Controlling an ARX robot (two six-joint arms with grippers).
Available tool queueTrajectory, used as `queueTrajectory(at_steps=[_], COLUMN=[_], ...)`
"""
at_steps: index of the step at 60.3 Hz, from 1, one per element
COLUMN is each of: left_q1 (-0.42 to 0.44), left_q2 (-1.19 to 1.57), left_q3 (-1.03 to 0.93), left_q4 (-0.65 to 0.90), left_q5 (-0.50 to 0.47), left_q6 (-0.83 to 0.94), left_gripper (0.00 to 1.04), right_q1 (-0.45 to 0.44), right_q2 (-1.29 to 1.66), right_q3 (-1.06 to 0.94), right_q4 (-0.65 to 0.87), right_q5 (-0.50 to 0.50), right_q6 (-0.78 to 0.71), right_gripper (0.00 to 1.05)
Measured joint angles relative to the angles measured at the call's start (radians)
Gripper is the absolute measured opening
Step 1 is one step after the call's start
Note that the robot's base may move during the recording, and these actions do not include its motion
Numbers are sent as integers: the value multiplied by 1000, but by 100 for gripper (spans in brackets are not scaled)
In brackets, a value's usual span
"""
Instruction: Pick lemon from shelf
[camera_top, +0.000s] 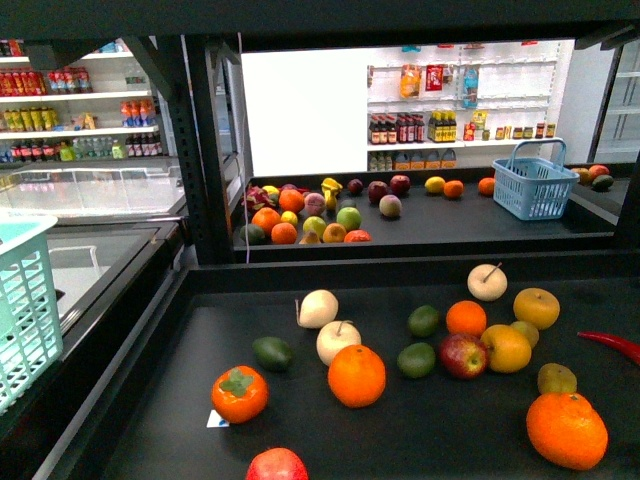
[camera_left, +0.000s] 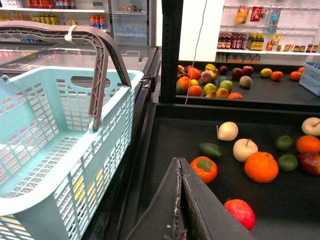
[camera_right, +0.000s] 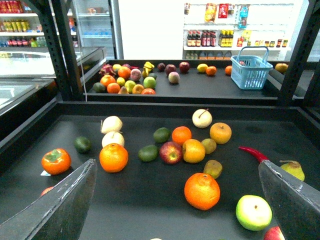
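In a shop aisle backed by white racks of bottles, the shelf (camera_top: 300, 430) spreads its matte black deck across the front view, with a second deck behind the black uprights. The pale green basket (camera_left: 45, 150) stands beside the shelf's left edge. It fills much of the left wrist view but is only a cut-off corner in the front view. A blue basket (camera_top: 534, 184) sits on the rear deck's right end. The lemon (camera_top: 434, 184) lies on that rear deck just beside a small orange (camera_top: 453, 188), well apart from the near fruit. It is small and soft in all views. Neither arm shows in the front view. The left gripper (camera_left: 181, 200) has its fingers pressed together, holding nothing. The right gripper (camera_right: 175, 200) is spread wide, empty.
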Motion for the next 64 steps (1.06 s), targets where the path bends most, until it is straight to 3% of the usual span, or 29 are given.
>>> queueTrajectory(at_steps=[8,31,58,64], left_q1=[0,0,0,0], left_q2=[-150,-177,-177,-177], left_q3=[0,0,0,0], left_q4=[-172,-183,-183,-183], left_q5=[0,0,0,0], left_q6=[1,0,0,2], left_gripper=[3,4,96,96], right_q1=[0,0,0,0], right_q2=[0,0,0,0], right_q3=[0,0,0,0], right_q4=[0,0,0,0], right_q5=[0,0,0,0], right_q6=[0,0,0,0], right_gripper=[97,97,97,97])
